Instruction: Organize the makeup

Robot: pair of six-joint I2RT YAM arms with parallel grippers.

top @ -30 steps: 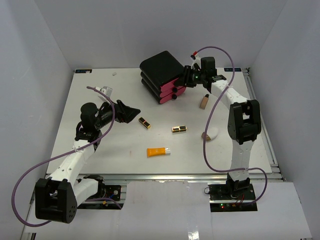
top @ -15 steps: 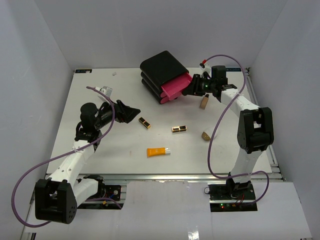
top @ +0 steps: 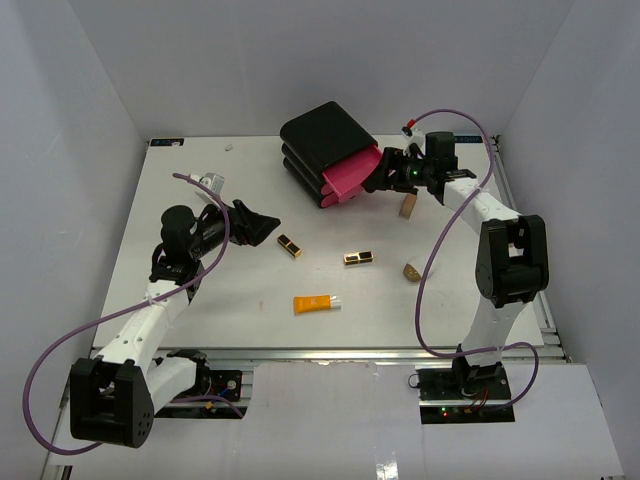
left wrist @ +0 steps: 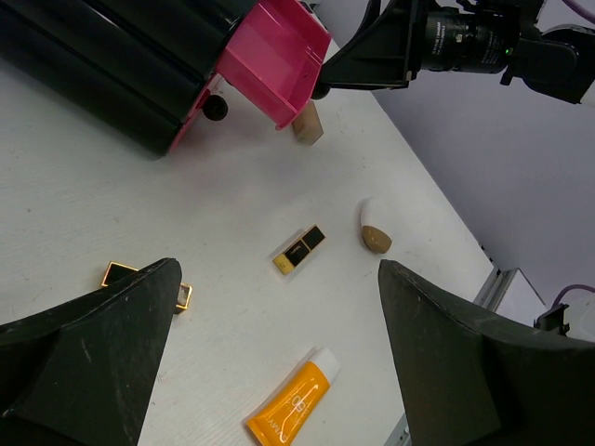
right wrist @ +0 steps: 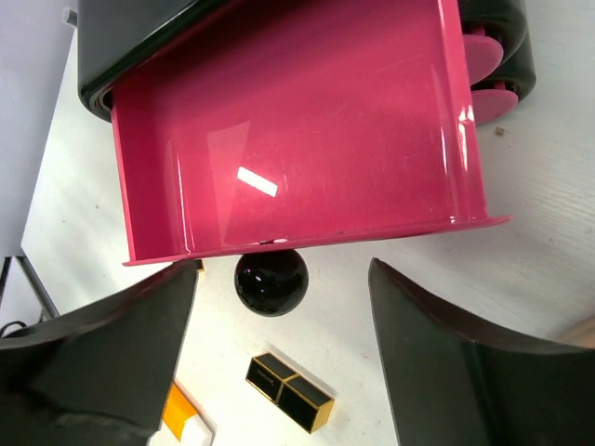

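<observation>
A pink drawer (right wrist: 297, 139) now stands pulled open and empty, the right tool (right wrist: 279, 325) just released from its knob (right wrist: 271, 282), the left tool (left wrist: 279, 334) spread wide, the makeup (top: 357, 258) unsorted on the surface (top: 220, 300).

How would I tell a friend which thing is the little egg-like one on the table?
Start at the black drawer box at the back of the table, with one pink drawer pulled out. Come forward along the right side, past the tan bottle, to a small rounded piece lying alone. It alone is egg-shaped, white and brown; the nearest lipstick is a straight black-and-gold tube.
</observation>
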